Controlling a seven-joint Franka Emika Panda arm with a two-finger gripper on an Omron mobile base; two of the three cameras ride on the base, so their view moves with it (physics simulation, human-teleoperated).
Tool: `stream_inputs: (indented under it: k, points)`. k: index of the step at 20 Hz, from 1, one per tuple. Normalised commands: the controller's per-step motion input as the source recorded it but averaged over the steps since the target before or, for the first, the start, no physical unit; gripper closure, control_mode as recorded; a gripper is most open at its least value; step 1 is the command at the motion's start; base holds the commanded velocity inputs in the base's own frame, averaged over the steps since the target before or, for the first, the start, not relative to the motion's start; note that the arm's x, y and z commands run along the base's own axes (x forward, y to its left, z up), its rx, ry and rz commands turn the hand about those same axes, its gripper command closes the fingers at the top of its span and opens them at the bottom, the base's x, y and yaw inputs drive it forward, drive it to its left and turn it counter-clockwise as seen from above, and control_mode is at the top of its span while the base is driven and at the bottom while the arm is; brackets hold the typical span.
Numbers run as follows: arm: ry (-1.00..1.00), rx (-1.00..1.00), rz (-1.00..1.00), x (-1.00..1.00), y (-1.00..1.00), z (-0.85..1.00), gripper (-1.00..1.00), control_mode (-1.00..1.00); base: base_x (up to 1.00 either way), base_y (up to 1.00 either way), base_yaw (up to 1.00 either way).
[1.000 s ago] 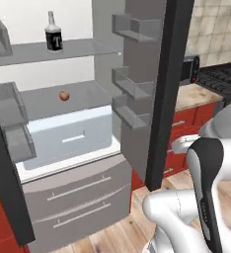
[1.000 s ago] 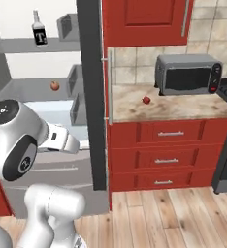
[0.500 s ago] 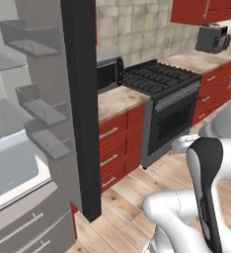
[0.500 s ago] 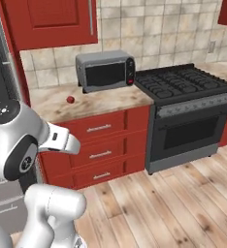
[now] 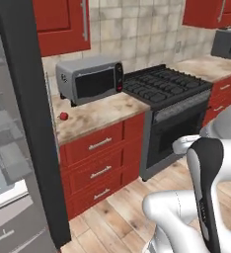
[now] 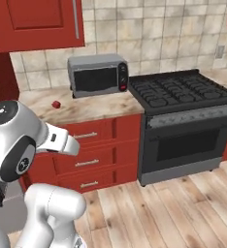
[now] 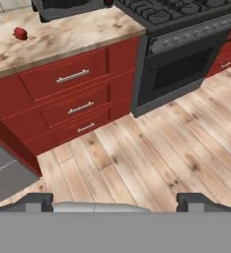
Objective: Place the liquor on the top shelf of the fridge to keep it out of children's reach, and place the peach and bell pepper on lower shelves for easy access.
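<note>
Bell pepper (image 5: 63, 116): lies alone on the counter (image 5: 95, 116), near its left end, in front of the microwave (image 5: 90, 79) and toward that appliance's left corner.
Fridge door (image 5: 31, 123): its dark edge stands open just beside the counter's left end.
Gripper (image 7: 115, 200): 2 fingertips set wide apart with nothing between them, released, aimed down at the wooden floor (image 7: 152, 163) in front of the drawers (image 7: 70, 99).
Risk 1: the pepper is small, round and glossy; a pinch off its middle could send it rolling off the counter's front edge.
Risk 2: a reach from this side passes close to the open door, so the arm could knock it.
</note>
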Motion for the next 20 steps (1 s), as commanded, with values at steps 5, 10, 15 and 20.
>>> stream_inputs:
  k: [5,10,15,20]
  points:
    - [0.0,0.0,0.0,0.0,0.0,0.0,-1.0,1.0,0.89,-0.36,0.51]
    - [0.0,0.0,0.0,0.0,0.0,0.0,-1.0,1.0,0.89,-0.04,0.58]
    - [0.0,0.0,0.0,0.0,0.0,0.0,-1.0,1.0,0.97,0.0,0.58]
    - [0.0,0.0,0.0,0.0,0.0,0.0,-1.0,1.0,0.93,-0.22,0.43]
